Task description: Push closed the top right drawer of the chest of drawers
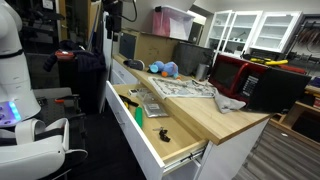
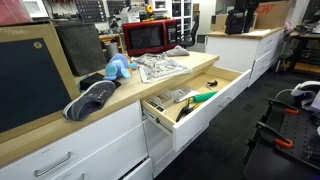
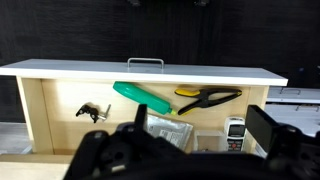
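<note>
The top right drawer [image 1: 152,142] of the chest of drawers [image 1: 215,115] stands pulled far out in both exterior views [image 2: 216,104]. In the wrist view its white front [image 3: 150,68] with a small handle [image 3: 145,62] runs across the upper part of the picture. Inside on pale wood lie a green tool [image 3: 145,96], a yellow-black clamp [image 3: 208,98], a white handheld device [image 3: 234,130] and a paper packet [image 3: 166,128]. My gripper [image 3: 200,128] hangs above the drawer's inside, fingers wide apart and empty. I can make it out at the top of the first exterior view.
On the wooden top [image 2: 130,95] lie a blue plush toy [image 2: 118,68], newspapers [image 2: 160,68], a grey slipper [image 2: 92,98] and a red microwave [image 2: 150,37]. A black box [image 1: 275,88] stands at the far end. A white robot body [image 1: 15,80] stands on the floor.
</note>
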